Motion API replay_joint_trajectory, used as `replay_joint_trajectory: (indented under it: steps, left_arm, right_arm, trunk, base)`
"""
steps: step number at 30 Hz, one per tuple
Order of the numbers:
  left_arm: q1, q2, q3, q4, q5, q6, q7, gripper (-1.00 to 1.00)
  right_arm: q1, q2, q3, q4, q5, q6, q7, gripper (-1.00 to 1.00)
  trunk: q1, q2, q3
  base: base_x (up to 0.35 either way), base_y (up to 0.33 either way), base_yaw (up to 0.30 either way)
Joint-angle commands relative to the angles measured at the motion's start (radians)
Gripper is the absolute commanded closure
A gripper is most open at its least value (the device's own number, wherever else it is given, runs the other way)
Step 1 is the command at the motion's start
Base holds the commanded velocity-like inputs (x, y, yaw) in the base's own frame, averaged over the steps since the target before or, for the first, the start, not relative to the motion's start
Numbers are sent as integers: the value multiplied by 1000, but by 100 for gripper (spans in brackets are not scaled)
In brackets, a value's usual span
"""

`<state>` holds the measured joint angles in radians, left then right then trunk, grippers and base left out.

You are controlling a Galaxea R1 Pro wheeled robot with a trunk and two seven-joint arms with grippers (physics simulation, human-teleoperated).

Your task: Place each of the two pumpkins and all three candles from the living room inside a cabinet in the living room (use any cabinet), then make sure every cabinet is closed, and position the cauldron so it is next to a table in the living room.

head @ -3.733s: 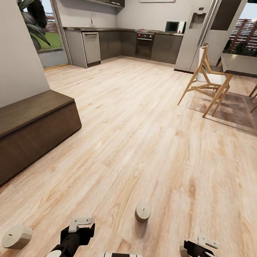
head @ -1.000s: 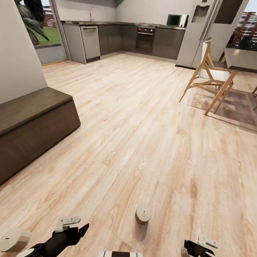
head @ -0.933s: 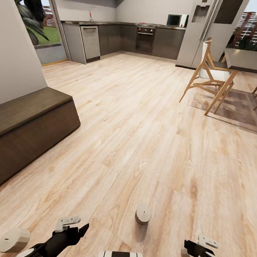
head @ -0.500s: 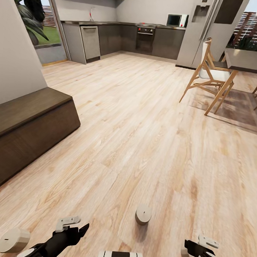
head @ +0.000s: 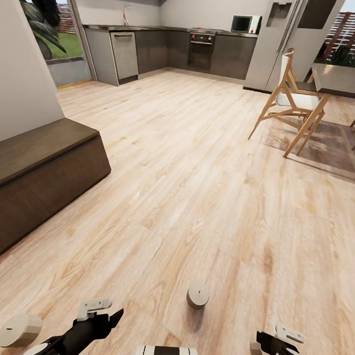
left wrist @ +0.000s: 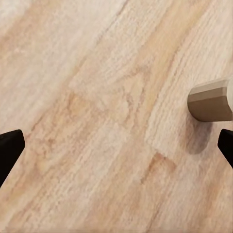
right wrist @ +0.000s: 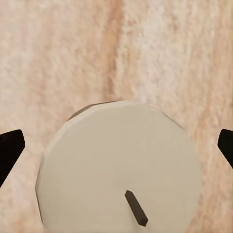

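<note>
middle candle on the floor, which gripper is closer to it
Left. The left gripper sits off to one side of the middle candle, which lies near that gripper's fingertip in the left wrist view. The right gripper is farther, poised over another candle.

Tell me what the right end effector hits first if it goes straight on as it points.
Probably the candle: its pale flat top with the wick lies dead ahead between the open fingertips, over the wood floor. How far off is unclear.

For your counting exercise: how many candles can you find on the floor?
3. One candle lies left of the left gripper, one stands mid-floor, one sits partly hidden under the right gripper.
</note>
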<state>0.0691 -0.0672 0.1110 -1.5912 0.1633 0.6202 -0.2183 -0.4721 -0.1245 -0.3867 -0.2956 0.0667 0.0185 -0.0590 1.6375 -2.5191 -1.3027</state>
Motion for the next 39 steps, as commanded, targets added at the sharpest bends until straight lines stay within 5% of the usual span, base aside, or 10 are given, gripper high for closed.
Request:
replay_joint_trajectory:
  steps: [1,7,39]
  left_arm:
    - [0,-1,3,-1,5,7,-3,-100]
    - [0,-1,3,-1,5,9,-3,-100]
    - [0,-1,3,-1,5,9,-3,-100]
  right_arm:
    - [0,0,-4,-1,7,2,-1,-100]
    - [0,0,-4,0,7,3,0,-100]
    - [0,1,-3,40,8,2,2,-100]
  trunk:
    - [0,0,-1]
    - [2,-1,-20]
    - [3,-2,-31]
  base:
    - [0,0,0]
    - [0,0,0]
    - [0,0,0]
